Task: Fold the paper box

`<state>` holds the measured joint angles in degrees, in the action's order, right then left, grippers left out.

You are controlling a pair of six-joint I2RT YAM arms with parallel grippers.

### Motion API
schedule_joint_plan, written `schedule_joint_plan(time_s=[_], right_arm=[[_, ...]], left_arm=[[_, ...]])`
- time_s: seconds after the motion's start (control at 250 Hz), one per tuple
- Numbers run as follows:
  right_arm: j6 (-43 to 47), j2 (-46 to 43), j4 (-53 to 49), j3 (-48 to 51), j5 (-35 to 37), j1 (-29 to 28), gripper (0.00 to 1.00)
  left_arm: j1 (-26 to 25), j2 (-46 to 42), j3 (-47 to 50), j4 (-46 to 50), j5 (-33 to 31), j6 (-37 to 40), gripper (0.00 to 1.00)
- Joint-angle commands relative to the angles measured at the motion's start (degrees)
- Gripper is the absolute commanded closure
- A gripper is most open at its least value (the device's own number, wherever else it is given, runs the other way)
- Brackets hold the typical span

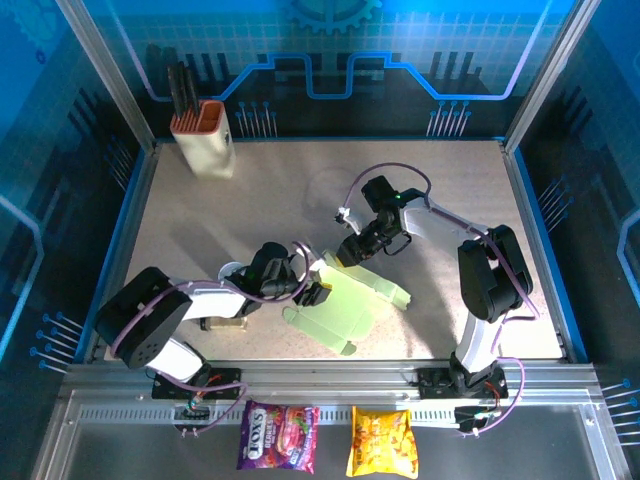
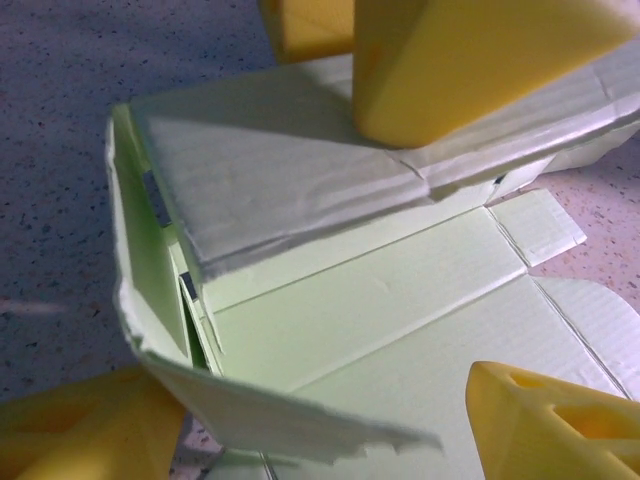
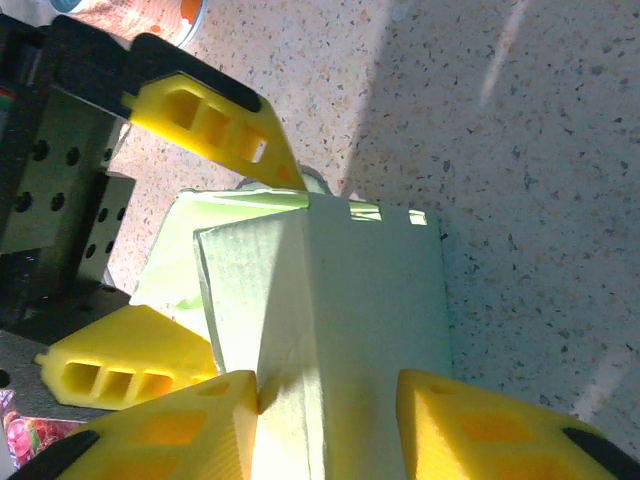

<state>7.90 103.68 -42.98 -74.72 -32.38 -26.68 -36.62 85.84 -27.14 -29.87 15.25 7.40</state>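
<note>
The paper box (image 1: 352, 305) is pale mint-green card, partly folded, in the middle of the table. In the left wrist view the paper box (image 2: 380, 290) has one side wall raised at the left and a doubled wall folded over at the back. My right gripper (image 3: 325, 430) is part open over that doubled wall (image 3: 340, 310), one finger on each side; one of its fingers (image 2: 470, 70) presses on the wall's top. My left gripper (image 2: 320, 425) is open at the box's near-left corner (image 1: 318, 290), with a loose flap (image 2: 280, 410) standing between its wide-apart fingers.
A cream holder with an orange rim (image 1: 205, 140) holds dark tools at the back left. A small white object (image 1: 232, 270) sits beside my left arm. Two snack packets (image 1: 275, 450) lie below the table's front rail. Aluminium frame posts stand at the corners.
</note>
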Motion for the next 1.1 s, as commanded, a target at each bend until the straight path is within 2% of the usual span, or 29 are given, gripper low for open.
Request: schedule_joint_plan(time_s=[0.0, 0.148, 0.519, 1.095], right_arm=[[-0.4, -0.9, -0.3, -1.3, 1.6, 0.1, 0.58], [-0.4, -0.8, -0.3, -1.4, 1.5, 0.0, 0.58], [-0.6, -1.2, -0.3, -1.1, -0.3, -0.1, 0.58], [-0.9, -0.7, -1.1, -1.3, -3.7, -0.3, 0.49]], left_arm=[[-1.3, -3.0, 1.1, 4.1, -2.7, -1.4, 0.24], [-1.7, -4.9, 2.5, 3.9, -2.6, -2.1, 0.26], [-2.1, -1.4, 1.4, 0.4, 1.0, -2.5, 0.37], [-2.1, 6.6, -3.0, -4.6, 2.2, -2.8, 0.38]])
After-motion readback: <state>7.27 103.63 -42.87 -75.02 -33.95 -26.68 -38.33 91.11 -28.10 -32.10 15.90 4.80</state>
